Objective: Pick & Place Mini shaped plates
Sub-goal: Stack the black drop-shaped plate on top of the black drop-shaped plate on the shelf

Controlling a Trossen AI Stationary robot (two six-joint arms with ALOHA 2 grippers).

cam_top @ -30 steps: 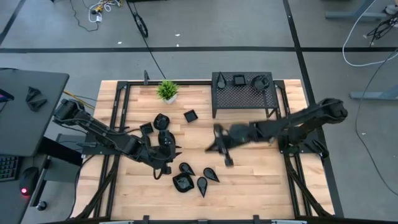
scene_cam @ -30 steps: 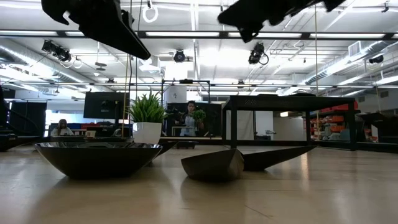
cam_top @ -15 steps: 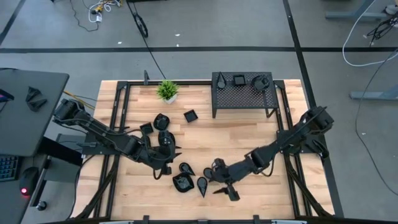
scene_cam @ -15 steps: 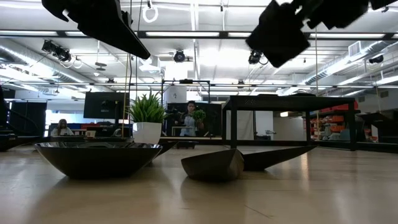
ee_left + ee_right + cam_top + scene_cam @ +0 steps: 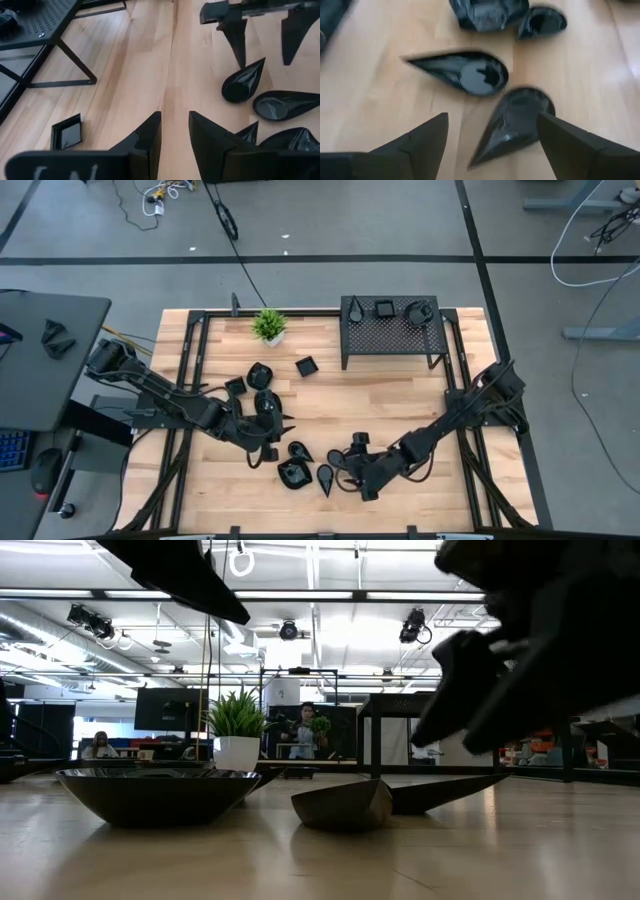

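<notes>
Several small glossy black plates lie on the wooden table. Two teardrop plates (image 5: 340,460) (image 5: 325,477) lie near the front, beside a rounded plate (image 5: 293,473) and another (image 5: 298,450). My right gripper (image 5: 350,470) is open, low over them. In the right wrist view its fingers (image 5: 492,120) stand on either side of one teardrop plate (image 5: 512,122), without touching it as far as I can see. A second teardrop plate (image 5: 470,72) lies just beyond. My left gripper (image 5: 268,425) (image 5: 175,116) is open a little and empty, among more plates (image 5: 263,402) at the centre left.
A black perforated rack (image 5: 392,330) at the back right carries three plates (image 5: 384,308). A small green potted plant (image 5: 269,326) stands at the back. A square plate (image 5: 306,366) lies before the rack. Bare wood lies at the right front.
My right gripper has swung from the table's middle, before the rack, toward the near edge. It has come down low over the teardrop plates. The plates have not moved.
</notes>
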